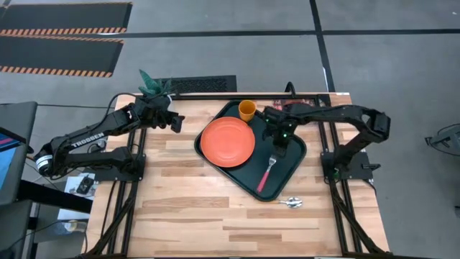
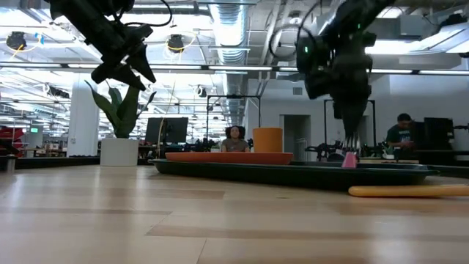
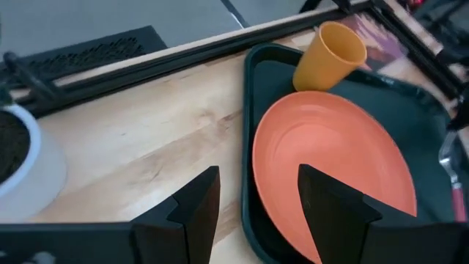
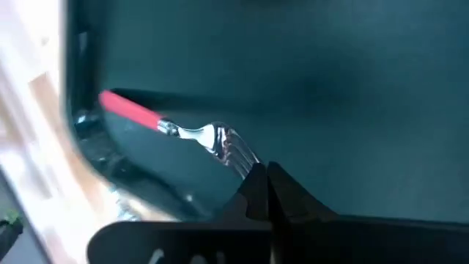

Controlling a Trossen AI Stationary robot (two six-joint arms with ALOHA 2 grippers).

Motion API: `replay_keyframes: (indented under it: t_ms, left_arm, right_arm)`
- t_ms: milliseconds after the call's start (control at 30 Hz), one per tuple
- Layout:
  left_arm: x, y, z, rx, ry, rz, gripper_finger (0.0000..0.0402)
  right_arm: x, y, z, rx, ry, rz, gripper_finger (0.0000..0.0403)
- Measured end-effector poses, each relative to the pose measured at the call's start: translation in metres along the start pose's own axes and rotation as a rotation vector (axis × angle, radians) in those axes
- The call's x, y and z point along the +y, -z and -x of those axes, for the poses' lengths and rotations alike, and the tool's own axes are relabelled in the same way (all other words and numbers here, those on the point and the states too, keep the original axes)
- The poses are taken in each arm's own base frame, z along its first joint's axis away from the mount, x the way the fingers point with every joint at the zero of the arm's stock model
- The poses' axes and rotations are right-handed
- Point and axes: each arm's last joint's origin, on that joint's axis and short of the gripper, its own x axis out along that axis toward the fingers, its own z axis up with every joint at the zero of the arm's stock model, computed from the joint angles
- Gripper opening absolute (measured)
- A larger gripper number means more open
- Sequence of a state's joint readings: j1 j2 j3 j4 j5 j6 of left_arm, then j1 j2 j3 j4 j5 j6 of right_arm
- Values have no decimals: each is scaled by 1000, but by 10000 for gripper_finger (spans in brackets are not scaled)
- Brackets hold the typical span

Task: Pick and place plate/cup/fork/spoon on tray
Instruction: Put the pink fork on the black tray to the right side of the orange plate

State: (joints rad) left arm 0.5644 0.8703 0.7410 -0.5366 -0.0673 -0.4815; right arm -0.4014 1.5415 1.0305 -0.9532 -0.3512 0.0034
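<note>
The dark tray (image 1: 287, 167) lies on the table's far right part. On it are the orange-red plate (image 1: 228, 141), also in the left wrist view (image 3: 330, 158), and the orange-yellow cup (image 1: 246, 110), upright at the far corner. The pink-handled fork (image 1: 267, 174) is over the tray's right half. My right gripper (image 1: 278, 147) stands above the fork's tines, shut on them. The spoon (image 1: 291, 203) lies on the table just outside the tray's near rim. My left gripper (image 1: 177, 122) is open and empty, raised over the table left of the tray. My right gripper has the tips of the fork's metal tines (image 4: 240, 158) between its shut fingers (image 4: 256, 183), which point down from above. The fork slants down from the fingers over the tray. Its pink handle (image 4: 128, 110) points toward the tray's near rim.
A potted plant (image 1: 152, 85) stands at the table's far left, close to my left gripper. A reddish book (image 3: 381, 33) lies beyond the tray's far right corner. Bare wood runs across the table's near half and left side.
</note>
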Motion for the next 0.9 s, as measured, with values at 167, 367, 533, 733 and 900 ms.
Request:
replay_keyframes:
  t_ms: [167, 367, 533, 733, 900]
  left_arm:
    - [1, -1, 0, -21, -29, 61, 171]
    - [2, -1, 0, -44, -68, 82, 171]
    - [3, -2, 0, -56, -90, 91, 171]
    - [3, -2, 0, -66, -106, 92, 171]
    - [3, -2, 0, -75, -122, 92, 171]
  right_arm:
    - [-38, 9, 5, -77, -27, -73, 0]
    - [-56, 13, 8, -139, -82, -104, 0]
    - [-54, 14, 0, -156, -86, -59, 0]
    - [-57, 18, -12, -175, -86, -76, 0]
    - [-60, 21, -16, -181, -86, -96, 0]
